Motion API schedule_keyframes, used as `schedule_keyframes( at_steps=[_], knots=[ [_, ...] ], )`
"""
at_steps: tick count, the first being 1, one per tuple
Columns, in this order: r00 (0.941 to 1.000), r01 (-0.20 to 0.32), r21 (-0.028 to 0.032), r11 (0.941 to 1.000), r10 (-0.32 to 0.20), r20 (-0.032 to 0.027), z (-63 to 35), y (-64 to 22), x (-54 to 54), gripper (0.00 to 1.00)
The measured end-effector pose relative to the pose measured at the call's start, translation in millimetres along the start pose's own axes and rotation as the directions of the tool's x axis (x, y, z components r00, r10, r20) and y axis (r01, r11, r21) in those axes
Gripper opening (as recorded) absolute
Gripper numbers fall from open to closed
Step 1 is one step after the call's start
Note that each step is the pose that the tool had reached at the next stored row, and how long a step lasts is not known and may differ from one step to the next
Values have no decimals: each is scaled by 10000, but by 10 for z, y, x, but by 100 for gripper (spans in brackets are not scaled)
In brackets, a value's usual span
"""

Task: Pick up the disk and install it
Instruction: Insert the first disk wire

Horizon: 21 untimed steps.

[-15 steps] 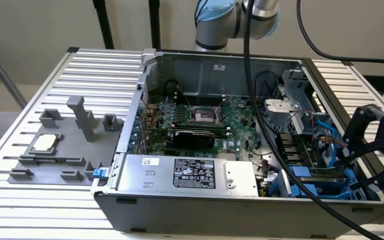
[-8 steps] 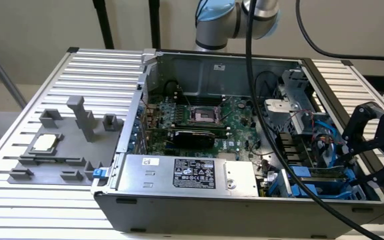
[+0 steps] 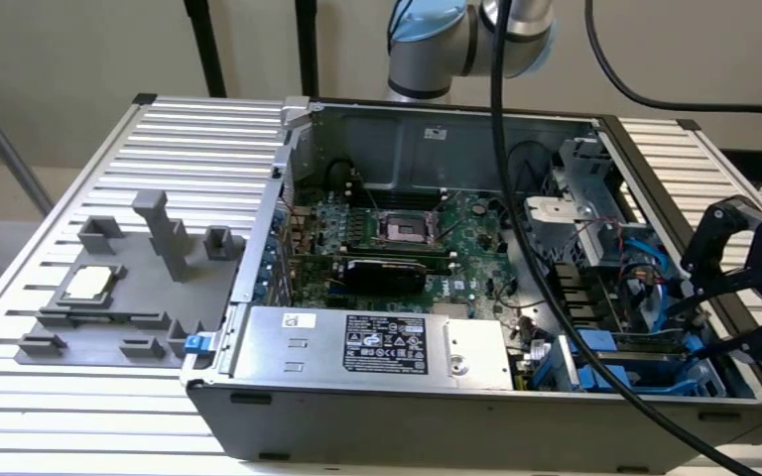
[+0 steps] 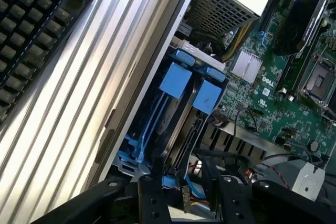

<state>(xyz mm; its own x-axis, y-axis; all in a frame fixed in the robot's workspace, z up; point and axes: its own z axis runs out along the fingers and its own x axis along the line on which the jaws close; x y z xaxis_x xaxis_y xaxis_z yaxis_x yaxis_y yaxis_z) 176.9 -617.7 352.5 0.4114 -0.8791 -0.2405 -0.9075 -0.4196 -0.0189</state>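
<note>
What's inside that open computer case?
A green motherboard, a silver box with a black-and-white label, and blue drive carriers. Whatever lies under the silver box is covered.

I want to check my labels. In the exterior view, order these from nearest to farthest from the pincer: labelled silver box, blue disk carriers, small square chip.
1. Blue disk carriers, just below the pincer, exterior view's right.
2. Silver box, middle front.
3. Small square chip, exterior view's far left.
</note>
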Motion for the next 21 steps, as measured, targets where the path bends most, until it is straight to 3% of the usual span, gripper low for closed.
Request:
schedule_keyframes(
  at_steps=[3, 7, 11, 21],
  knots=[
    [9999, 151, 110, 9998, -150, -53, 7, -2, 3, 42],
    [9992, 393, 199, 9990, -391, -114, 27, -5, 0, 42],
    [9981, 605, 244, 9979, -602, -142, 43, -9, -6, 42],
    [9964, 846, 306, 9959, -843, -126, 79, -41, -71, 40]
  ],
)
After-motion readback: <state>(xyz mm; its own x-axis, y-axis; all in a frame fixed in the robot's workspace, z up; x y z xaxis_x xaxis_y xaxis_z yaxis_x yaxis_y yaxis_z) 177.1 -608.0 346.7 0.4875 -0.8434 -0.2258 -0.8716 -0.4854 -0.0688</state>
